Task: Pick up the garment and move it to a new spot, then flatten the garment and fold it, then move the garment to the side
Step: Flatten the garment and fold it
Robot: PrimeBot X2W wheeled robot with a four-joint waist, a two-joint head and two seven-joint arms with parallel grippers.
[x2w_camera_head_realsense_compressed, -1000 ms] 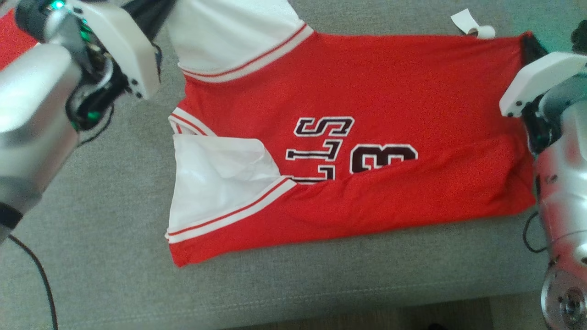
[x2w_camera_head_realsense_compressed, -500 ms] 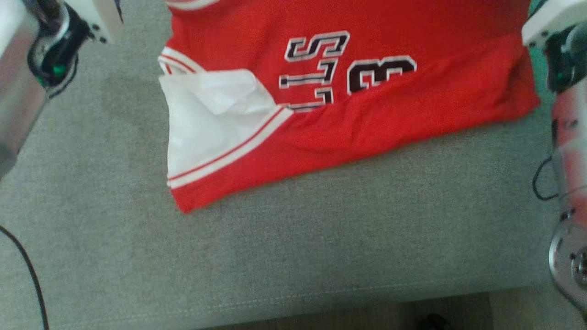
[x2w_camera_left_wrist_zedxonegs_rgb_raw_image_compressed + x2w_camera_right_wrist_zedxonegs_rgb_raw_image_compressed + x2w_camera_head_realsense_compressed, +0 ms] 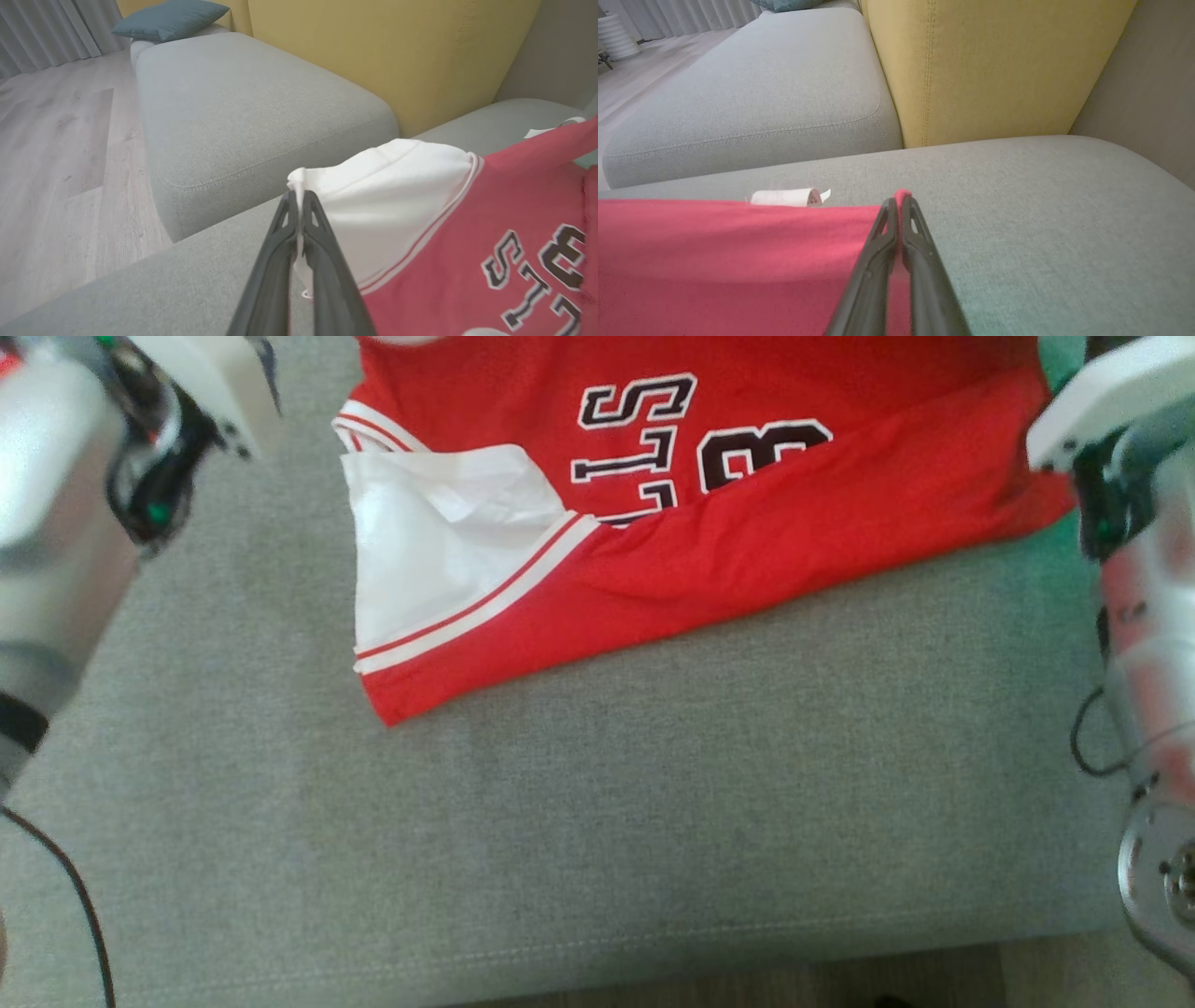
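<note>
Reaching fwd over the grey sofa seat [image 3: 653, 821], both arms come into the head view at its upper corners. The silver left forearm [image 3: 56, 551] slants down from the upper left w/ a white wrist housing beside it. The right forearm [image 3: 1148, 644] stands along the right edge, its white housing near the top. Both sets of fingers are cut off there by the housings & the top edge.

Left wrist view: left end effector [image 3: 299, 200] is clenched, tips pinching the edge of the white sleeve panel of the garment [image 3: 467, 261], a red jersey w/ white-and-red trim. Cloth bunches just above the tips & looks raised off the seat there.

Right wrist view: right end effector [image 3: 900, 200] is also clenched, grasping a red corner of the jersey, w/ a small nub of cloth poking out past the tips. The red edge runs off to the left from there.

The garment sits toward the far edge of the seat, spread btwn the two arms, well apart from the seat's front edge.

Hard to make out:
- The jersey's upper part is cut off by the head view's top edge.
- A red fold lies over the lower part of the black lettering, so only an "S", some bars & a "3" read.
- A small white rolled label [image 3: 787, 197] lies on the seat just beyond the red edge, print too small to read.
- A black cable [image 3: 75, 896] at lower left runs out of view.
</note>
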